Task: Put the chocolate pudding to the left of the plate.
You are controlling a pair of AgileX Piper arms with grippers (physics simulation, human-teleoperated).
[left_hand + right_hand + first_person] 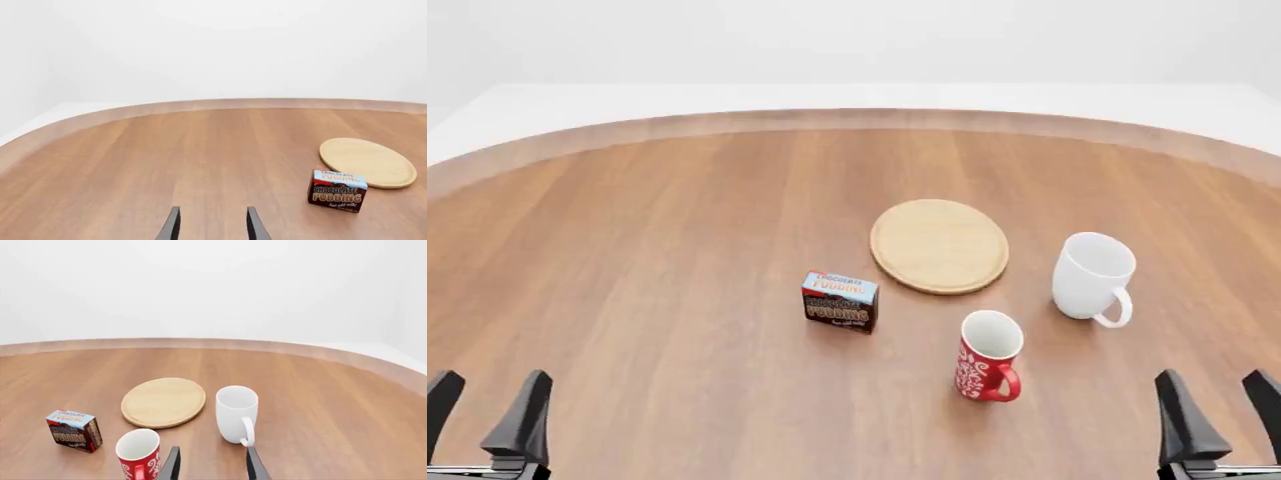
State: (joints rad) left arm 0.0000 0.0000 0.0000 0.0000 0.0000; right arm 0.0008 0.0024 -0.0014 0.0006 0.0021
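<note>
Approach pending: both grippers, left gripper (487,405) and right gripper (1217,405), gape empty; chocolate pudding (839,301) sits at the plate's (940,246) seven o'clock, needing a grasp and shift toward nine.

One pudding box (839,300), one plate (940,245), two mugs: one white (1090,274), one red (988,355); two grippers, left (486,412) and right (1217,412).

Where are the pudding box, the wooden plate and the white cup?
chocolate pudding (839,301): front view, on its lettered front face.
plate (940,246): front view, bare middle of the disc.
white mug (1089,275): front view, on its side wall.
</note>
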